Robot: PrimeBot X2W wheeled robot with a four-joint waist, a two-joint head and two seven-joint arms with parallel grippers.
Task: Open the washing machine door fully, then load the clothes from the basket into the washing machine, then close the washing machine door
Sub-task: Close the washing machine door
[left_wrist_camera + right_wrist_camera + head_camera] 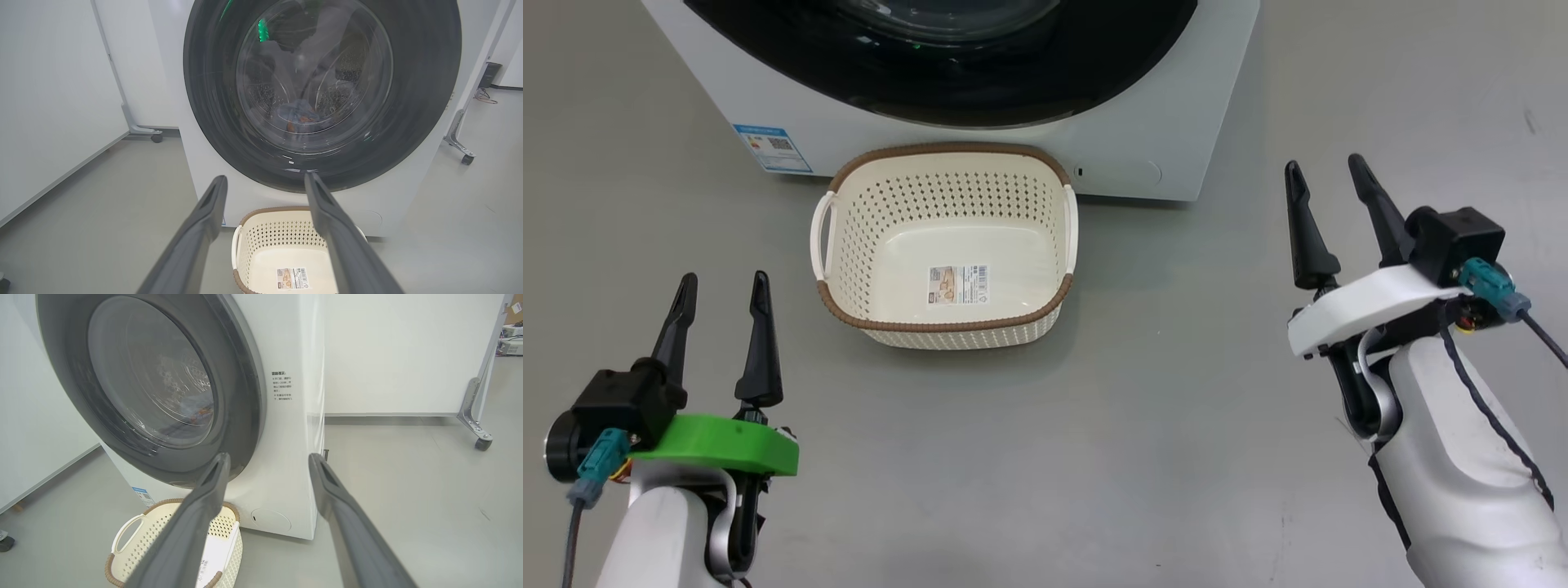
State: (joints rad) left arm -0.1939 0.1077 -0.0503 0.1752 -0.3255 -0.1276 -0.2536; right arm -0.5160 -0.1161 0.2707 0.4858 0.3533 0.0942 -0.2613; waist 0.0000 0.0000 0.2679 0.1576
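The white washing machine stands straight ahead with its glossy black washing machine door shut flat against its front. Through the glass I make out the clothes, a bluish heap with an orange-brown spot, low in the drum. The cream basket with a brown rim sits on the floor against the machine, with just a label on its bottom. My left gripper hovers open at the basket's lower left. My right gripper is open to the basket's right, holding nothing. In the right wrist view the door and basket lie left of the gripper.
White partition panels on caster feet flank the machine, one close on the left and one behind on the right. A round hatch sits low on the machine's front. Grey floor spreads around the basket.
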